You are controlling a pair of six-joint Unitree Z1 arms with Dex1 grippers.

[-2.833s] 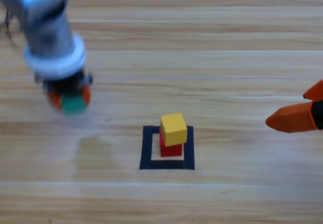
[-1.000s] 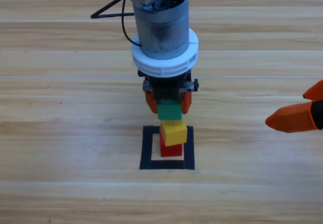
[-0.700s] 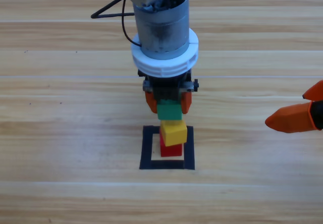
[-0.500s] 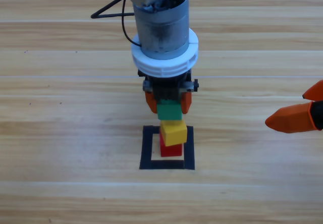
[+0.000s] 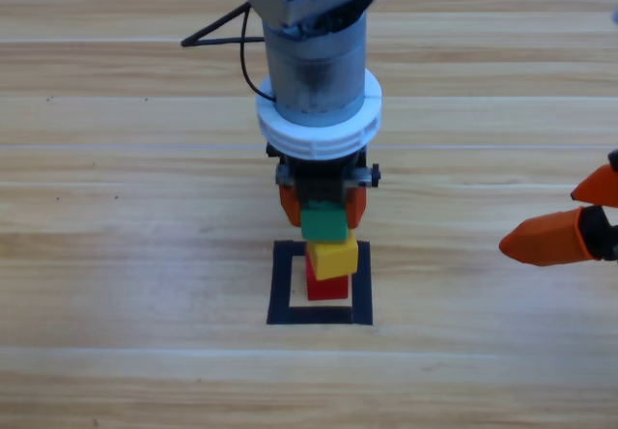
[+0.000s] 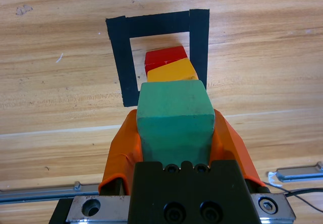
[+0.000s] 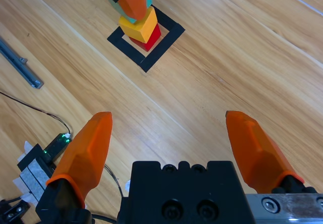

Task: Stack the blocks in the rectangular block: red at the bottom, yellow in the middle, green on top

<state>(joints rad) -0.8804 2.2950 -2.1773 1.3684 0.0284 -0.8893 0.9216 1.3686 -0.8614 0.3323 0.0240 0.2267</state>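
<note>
Left hand [image 5: 322, 205] is gripping the green cube [image 5: 323, 223] between its jaws, just above the stack.
Green is hovering over the yellow cube [image 5: 333, 256], which is sitting slightly askew on red [image 5: 326, 284] inside the taped rectangle [image 5: 282, 284]; centre it squarely before releasing. Right hand [image 5: 570, 226] is waiting open at the worktop's [image 5: 126, 255] right edge.
</note>
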